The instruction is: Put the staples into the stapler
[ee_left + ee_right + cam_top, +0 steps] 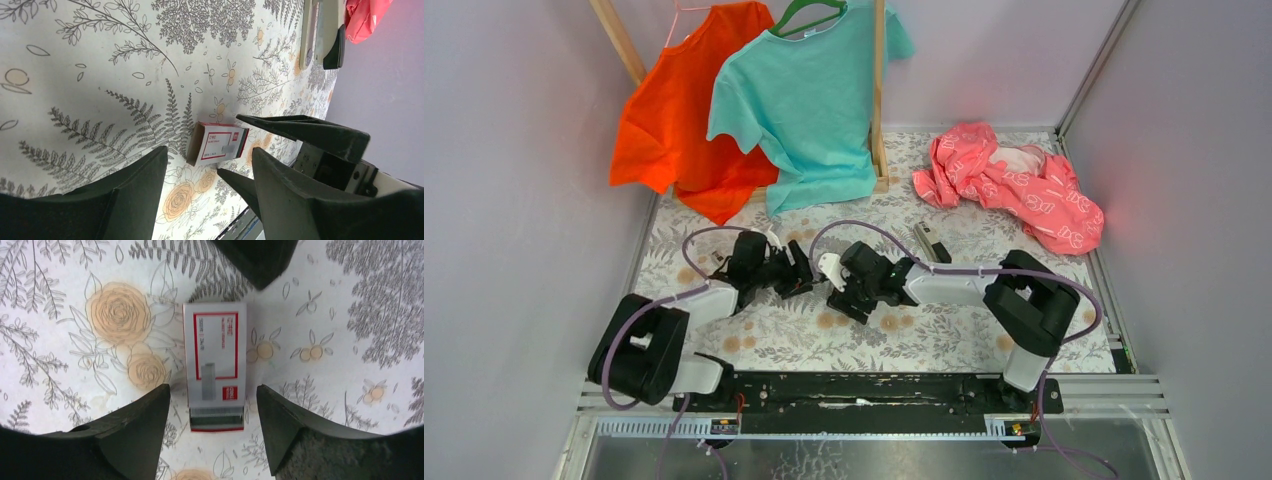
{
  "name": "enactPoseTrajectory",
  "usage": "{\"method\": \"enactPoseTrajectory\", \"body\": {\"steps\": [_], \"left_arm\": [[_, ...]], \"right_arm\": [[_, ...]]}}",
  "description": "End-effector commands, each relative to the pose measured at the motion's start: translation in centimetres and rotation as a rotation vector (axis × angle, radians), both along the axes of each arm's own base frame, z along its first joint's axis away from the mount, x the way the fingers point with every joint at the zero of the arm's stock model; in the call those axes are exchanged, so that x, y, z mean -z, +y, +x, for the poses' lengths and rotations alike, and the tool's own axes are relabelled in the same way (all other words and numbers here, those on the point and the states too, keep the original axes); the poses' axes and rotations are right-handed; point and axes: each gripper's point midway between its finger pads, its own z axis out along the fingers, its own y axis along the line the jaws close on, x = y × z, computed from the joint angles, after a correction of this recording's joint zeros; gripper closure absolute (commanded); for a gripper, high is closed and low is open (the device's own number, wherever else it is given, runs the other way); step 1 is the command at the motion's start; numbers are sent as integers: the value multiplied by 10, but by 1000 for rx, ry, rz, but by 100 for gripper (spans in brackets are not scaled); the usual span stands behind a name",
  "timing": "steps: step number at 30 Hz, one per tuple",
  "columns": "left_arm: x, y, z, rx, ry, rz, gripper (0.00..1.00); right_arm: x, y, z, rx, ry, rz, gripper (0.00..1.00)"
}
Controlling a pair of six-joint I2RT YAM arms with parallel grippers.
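Viewing from above, you are losing the staples box [215, 365] behind the left gripper [210, 152] and right gripper [212, 390], both spread and empty just beside it. It is lying on the flowered table cover [944, 335]. The stapler [930, 242] is lying beyond, cropped in the left wrist view. Pale walls [504, 200] are enclosing the table.

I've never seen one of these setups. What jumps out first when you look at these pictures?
Bright clothes: an orange T-shirt and a teal T-shirt hang on a wooden rack at the back left, and a pink garment lies crumpled back right. Mid-table, on the floral cloth, the left gripper and right gripper meet, both open, at a small red-and-white staple box.
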Motion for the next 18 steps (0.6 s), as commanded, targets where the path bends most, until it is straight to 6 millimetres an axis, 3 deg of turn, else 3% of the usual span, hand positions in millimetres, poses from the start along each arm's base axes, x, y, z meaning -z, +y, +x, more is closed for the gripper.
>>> {"method": "enactPoseTrajectory", "body": {"steps": [1, 6, 18], "left_arm": [[4, 8, -8, -42, 2, 80, 29], [4, 7, -22, -98, 14, 82, 25], [5, 9, -36, -182, 52, 101, 21]], "right_arm": [[-14, -14, -9, 84, 23, 5, 27], [-16, -27, -17, 155, 44, 29, 14], [-6, -16, -24, 162, 112, 66, 13]]}}
